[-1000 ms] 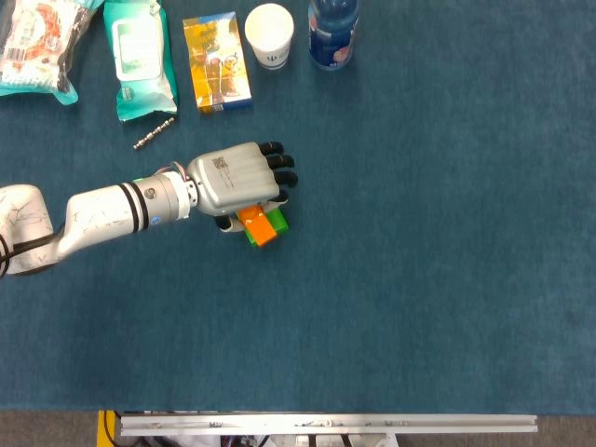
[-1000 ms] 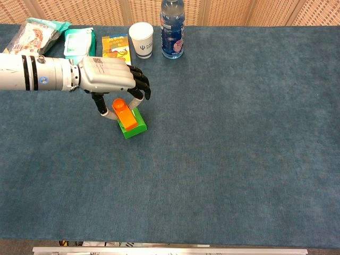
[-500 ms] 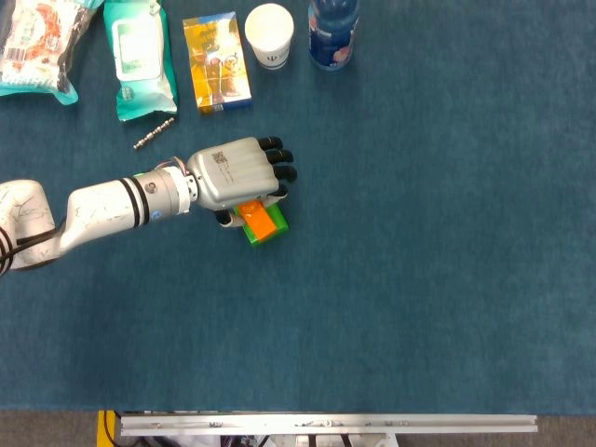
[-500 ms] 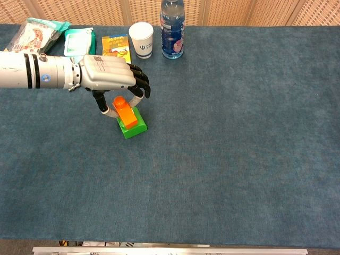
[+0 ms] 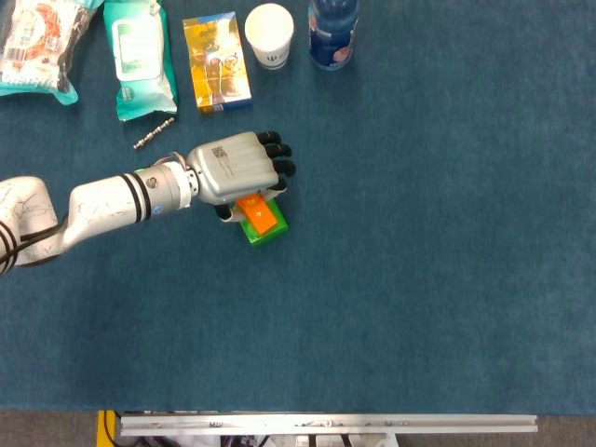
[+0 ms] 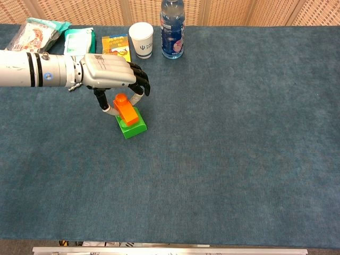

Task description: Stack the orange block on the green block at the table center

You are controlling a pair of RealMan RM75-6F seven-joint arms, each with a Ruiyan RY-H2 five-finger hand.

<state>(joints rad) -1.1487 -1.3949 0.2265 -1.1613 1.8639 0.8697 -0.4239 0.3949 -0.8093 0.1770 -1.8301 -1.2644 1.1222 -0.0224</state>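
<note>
The orange block point(image 5: 260, 215) point(image 6: 126, 108) lies on top of the green block point(image 5: 271, 231) point(image 6: 134, 127), left of the table's middle. It looks slightly tilted, with its stud end toward the hand. My left hand point(image 5: 233, 169) point(image 6: 108, 74) hovers over both, coming in from the left. Its thumb and a finger pinch the orange block from either side. The hand hides the far end of the orange block in the head view. My right hand shows in neither view.
Along the far edge stand a blue bottle point(image 5: 332, 33) point(image 6: 172, 32), a white paper cup point(image 5: 269, 35) point(image 6: 141, 40), a yellow box point(image 5: 216, 62), a wipes pack point(image 5: 140, 56) and a snack bag point(image 5: 37, 47). A small metal chain point(image 5: 154, 132) lies behind my left forearm.
My left hand has drawn the orange block a little back and to the left, so it now lies more squarely over the green block. The green block has stayed put.
</note>
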